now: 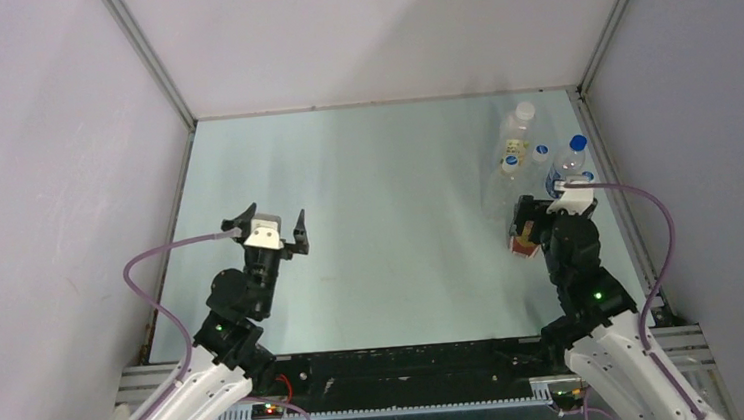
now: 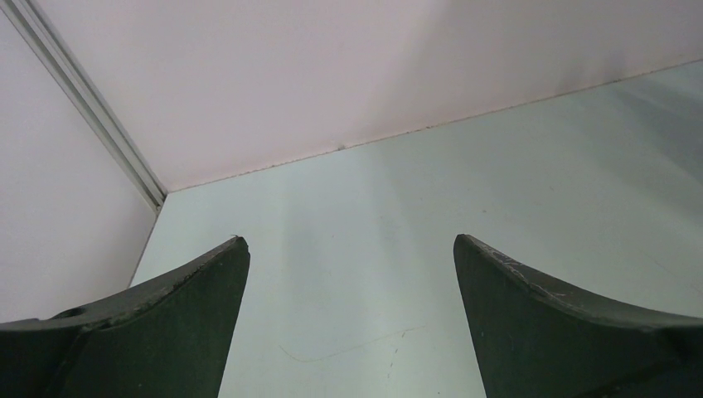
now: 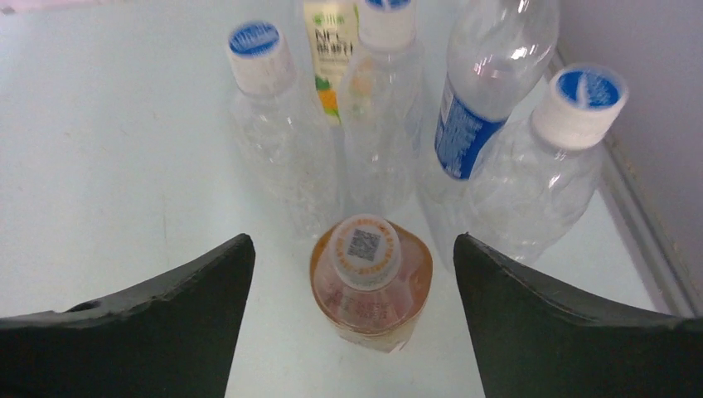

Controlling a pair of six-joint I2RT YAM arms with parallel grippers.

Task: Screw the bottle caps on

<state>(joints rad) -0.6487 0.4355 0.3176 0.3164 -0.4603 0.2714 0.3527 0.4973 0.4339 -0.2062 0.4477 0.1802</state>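
An amber-filled bottle (image 3: 373,303) stands upright between the wide-apart fingers of my right gripper (image 3: 350,242), which is open and touches nothing. A white cap (image 3: 366,250) with a printed code sits on that bottle's neck. Behind it stand two clear bottles, the left one (image 3: 282,166) under a blue-topped cap (image 3: 254,41) and the right one (image 3: 530,186) under another blue-topped cap (image 3: 587,91). From above, the right gripper (image 1: 534,219) hovers over the amber bottle (image 1: 523,245) at the table's right side. My left gripper (image 1: 273,220) is open over bare table, with nothing between its fingers (image 2: 191,315).
More bottles crowd the far right corner: a yellow-labelled one (image 3: 330,50), a blue-labelled one (image 3: 489,75) and a capped clear one (image 3: 377,133). The right wall and its rail (image 3: 647,240) run close beside them. White walls enclose the table (image 1: 379,219) on three sides.
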